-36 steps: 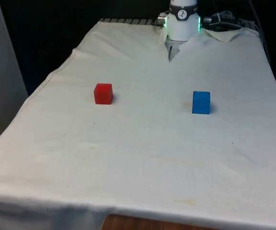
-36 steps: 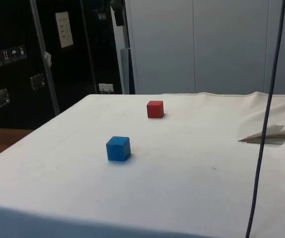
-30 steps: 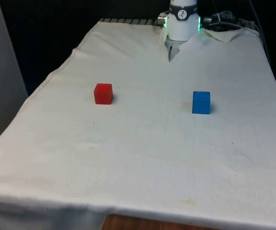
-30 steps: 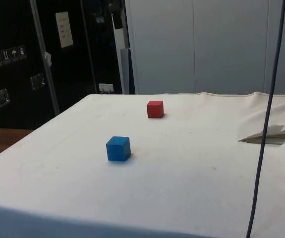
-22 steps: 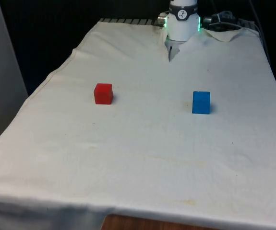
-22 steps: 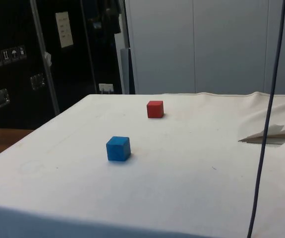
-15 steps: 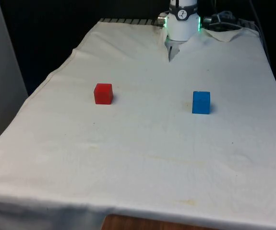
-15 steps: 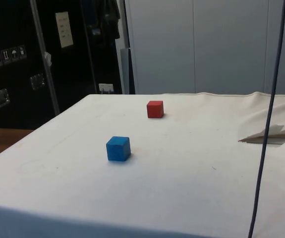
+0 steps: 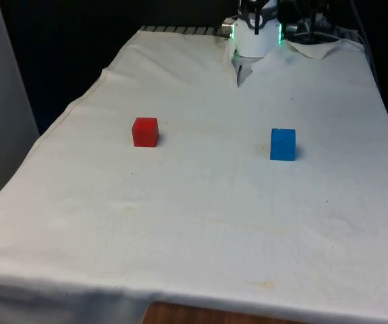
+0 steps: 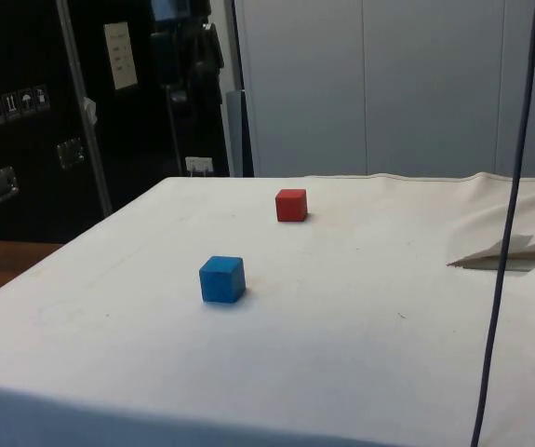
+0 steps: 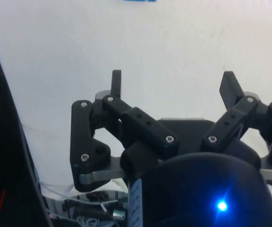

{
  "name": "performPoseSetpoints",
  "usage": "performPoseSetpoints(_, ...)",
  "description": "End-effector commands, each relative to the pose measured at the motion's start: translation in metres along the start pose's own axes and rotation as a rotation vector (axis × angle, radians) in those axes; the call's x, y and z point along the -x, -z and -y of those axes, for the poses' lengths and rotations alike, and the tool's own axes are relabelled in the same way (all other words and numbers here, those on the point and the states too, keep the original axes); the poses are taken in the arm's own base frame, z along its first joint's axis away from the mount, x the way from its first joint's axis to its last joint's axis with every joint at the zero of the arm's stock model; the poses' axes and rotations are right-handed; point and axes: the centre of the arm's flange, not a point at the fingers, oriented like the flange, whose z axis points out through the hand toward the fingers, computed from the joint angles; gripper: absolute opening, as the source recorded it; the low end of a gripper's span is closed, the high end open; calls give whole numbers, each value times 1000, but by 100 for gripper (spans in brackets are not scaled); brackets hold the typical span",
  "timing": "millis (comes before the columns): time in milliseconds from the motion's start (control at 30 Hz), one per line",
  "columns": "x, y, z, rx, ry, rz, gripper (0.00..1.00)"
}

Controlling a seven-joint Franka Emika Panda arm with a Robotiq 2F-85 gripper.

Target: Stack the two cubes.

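A red cube (image 9: 145, 131) rests on the white cloth toward the front view's left, and a blue cube (image 9: 283, 144) sits apart from it toward the right. In the side view the blue cube (image 10: 221, 279) is the nearer one and the red cube (image 10: 291, 205) lies farther back. My gripper (image 11: 172, 84) is open, with nothing between its fingers, and hangs high over the cloth. An edge of the blue cube (image 11: 139, 0) shows well beyond the fingertips. From the side, the gripper (image 10: 181, 65) is a dark shape above the table's far corner.
The white cloth (image 9: 200, 202) covers the whole table and is rumpled near the robot's base (image 9: 256, 40). A dark cable (image 10: 504, 233) hangs down in front of the side camera. Dark cabinets (image 10: 44, 121) stand beyond the table's edge.
The gripper has come down and moved across the upper part of the side view. Both cubes have stayed where they were.
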Motion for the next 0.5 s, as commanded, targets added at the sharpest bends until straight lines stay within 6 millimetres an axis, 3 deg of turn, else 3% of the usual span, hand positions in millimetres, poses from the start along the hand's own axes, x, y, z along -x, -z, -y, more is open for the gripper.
performPoseSetpoints(0, -1, -6, 2, 2, -2, -14, 100)
performPoseSetpoints(467, 2, -49, -2, -15, 6, -48, 100)
